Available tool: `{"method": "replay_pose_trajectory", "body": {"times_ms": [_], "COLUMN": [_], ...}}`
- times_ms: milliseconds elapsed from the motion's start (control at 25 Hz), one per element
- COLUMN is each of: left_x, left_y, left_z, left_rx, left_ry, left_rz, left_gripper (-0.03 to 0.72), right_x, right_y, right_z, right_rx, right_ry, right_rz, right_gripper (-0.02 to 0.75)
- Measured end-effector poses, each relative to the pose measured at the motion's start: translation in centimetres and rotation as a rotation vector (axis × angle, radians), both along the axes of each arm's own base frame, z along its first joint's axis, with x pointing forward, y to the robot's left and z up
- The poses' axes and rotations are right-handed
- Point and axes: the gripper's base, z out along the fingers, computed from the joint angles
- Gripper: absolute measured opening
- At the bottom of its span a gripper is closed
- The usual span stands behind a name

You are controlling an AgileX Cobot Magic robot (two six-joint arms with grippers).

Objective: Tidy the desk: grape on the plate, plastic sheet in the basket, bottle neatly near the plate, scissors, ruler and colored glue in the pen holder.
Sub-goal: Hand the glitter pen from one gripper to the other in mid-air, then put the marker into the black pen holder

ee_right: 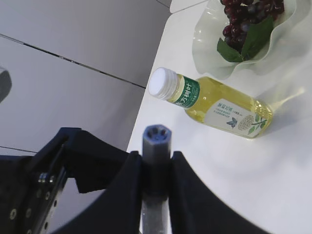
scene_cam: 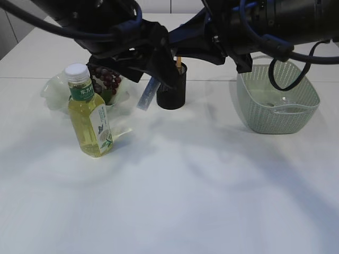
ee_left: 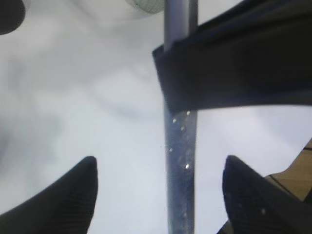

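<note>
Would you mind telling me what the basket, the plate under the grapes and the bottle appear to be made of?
The basket looks like pale green molded plastic, given its regular perforated lattice. The plate seems translucent glass or plastic: glossy, wavy-rimmed, which one is unclear. The bottle appears to be clear plastic showing yellow liquid, with a white screw cap and printed label.

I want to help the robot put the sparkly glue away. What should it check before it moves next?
1. Right gripper shut on the colored glue: ok.
2. Left gripper open, fingers apart from the glue: ok.
3. Glue over the pen holder mouth: not ok, it hangs beside it.
4. Room inside the pen holder: cannot tell.
5. Bottle upright near the plate: ok.
</note>
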Motion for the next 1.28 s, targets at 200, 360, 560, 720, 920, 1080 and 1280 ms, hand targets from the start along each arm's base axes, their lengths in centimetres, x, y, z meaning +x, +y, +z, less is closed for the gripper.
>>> {"method": "replay_pose_trajectory", "body": {"times_ms": [200,360,560,720,920,1080,1280], "left_x": [-0.3,0.3,1.6,1.3,-0.3,-1.4,-2.5], "left_y": [1.7,4.1,7.8,10.8,14.0,15.9,16.6], "left_z": [1.3,2.1,1.0,-1.2,-3.8,-5.4,-6.9], "left_rx": [0.070,0.070,0.100,0.112,0.140,0.162,0.181], "left_ry": [-0.062,-0.054,-0.015,0.027,0.098,0.155,0.201], "left_rz": [0.012,0.089,0.207,0.311,0.403,0.455,0.469], "left_gripper": [0.547,0.526,0.522,0.517,0.509,0.509,0.508], "right_x": [0.3,0.6,1.6,3.5,6.8,9.9,14.1], "right_y": [-0.2,-0.4,-0.8,-1.3,-1.8,-2.4,-3.0], "right_z": [-0.1,-0.2,-0.8,-0.5,-0.5,-1.3,-2.7], "right_rx": [-0.029,-0.050,-0.068,-0.075,-0.124,-0.170,-0.233], "right_ry": [-0.027,-0.053,-0.050,-0.076,-0.128,-0.156,-0.207], "right_rz": [-0.031,-0.055,-0.091,-0.115,-0.129,-0.141,-0.169], "right_gripper": [0.123,0.123,0.123,0.123,0.123,0.123,0.122]}}
